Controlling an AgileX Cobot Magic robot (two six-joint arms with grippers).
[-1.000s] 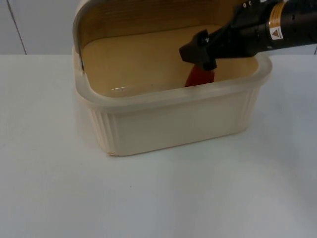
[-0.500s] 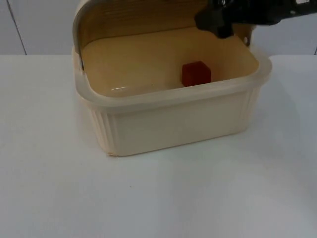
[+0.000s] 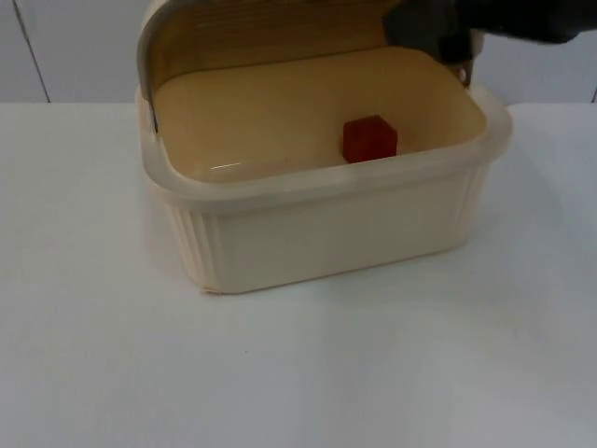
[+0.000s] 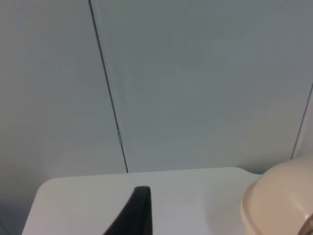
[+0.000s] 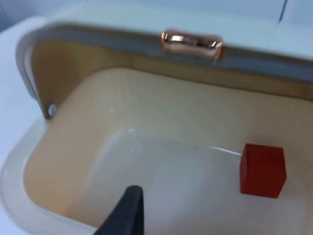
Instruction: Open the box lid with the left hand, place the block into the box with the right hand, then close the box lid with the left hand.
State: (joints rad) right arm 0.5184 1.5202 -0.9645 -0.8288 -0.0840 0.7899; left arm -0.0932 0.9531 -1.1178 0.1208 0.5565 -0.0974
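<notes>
Right pincer hangs above the far right corner of the box, over its raised lid; whether its jaws are apart or together cannot be told, and nothing can be seen in its grasp. Below it, the red block sits flat on the box floor, right of the middle and close behind the near wall, apart from the pincer. In the right wrist view the block rests square on the pale floor, with no clear long axis, and the lid's copper-coloured knob lies along the lid's upper edge. The box is cream, ribbed on its outer walls, its long axis running left to right across the counter. Its lid stands swung up at the far side. Left pincer waits over the counter beside a rounded corner of the box, facing the grey partition wall; its opening cannot be judged.
</notes>
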